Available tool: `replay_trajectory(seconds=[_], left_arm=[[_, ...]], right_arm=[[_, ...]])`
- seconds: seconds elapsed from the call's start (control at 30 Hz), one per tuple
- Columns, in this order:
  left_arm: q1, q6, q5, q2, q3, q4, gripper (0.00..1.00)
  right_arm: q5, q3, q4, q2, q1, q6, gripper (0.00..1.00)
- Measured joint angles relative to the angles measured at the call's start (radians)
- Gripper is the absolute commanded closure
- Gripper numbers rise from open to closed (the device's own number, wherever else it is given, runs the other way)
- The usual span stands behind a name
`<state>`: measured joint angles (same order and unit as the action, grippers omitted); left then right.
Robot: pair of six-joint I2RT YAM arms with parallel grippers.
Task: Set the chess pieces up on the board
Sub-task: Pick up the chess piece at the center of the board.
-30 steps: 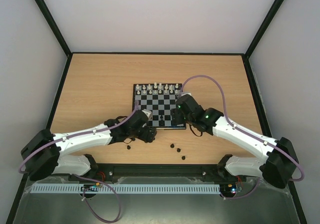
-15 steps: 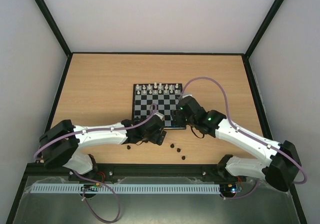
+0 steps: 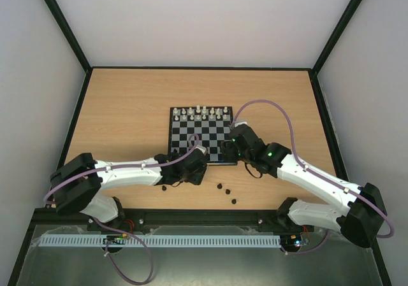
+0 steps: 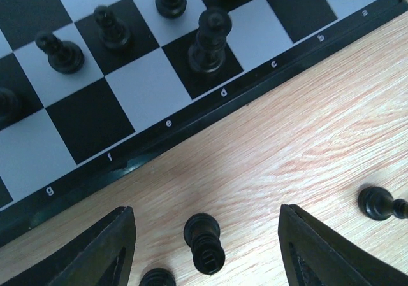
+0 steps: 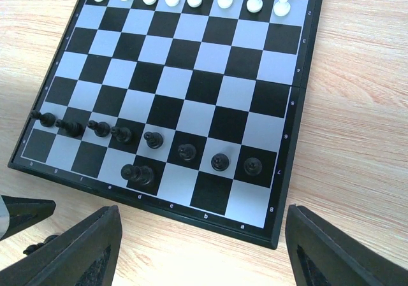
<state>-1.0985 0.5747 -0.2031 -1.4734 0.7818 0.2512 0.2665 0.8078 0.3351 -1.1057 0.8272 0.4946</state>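
Centring counts most: the left gripper [image 4: 207, 235] hangs unclenched, jaws wide and touching nothing, astride a tiny black chess piece [image 4: 204, 243] on the pale wooden table [image 4: 299, 133], the small black-and-grey checked chessboard [image 4: 169, 133] just ahead. Close evenly on its stem, then lift straight. The right gripper [image 5: 204, 251] gapes empty nearby.

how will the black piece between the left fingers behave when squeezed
Probably very light: the black piece is tiny beside the fingers. Its round, glossy body may slip or roll on the smooth table if squeezed off-centre. It looks moulded and hard, so likely rigid.
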Motion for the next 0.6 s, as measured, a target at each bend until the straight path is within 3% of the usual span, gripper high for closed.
replay_trajectory(seconds=[0.2,0.47,0.6], left_arm=[[0.000,0.013,0.011,-0.007,-0.018,0.002,0.36],[0.000,0.017,0.019,-0.029,-0.018,0.001,0.51],[0.000,0.017,0.026,-0.050,-0.018,0.002,0.54]], right_arm=[[-0.002,-0.002,-0.004,0.000,-0.001,0.000,0.30],[-0.005,-0.002,-0.005,0.000,-0.001,0.000,0.30],[-0.007,-0.002,-0.005,0.000,-0.001,0.000,0.30]])
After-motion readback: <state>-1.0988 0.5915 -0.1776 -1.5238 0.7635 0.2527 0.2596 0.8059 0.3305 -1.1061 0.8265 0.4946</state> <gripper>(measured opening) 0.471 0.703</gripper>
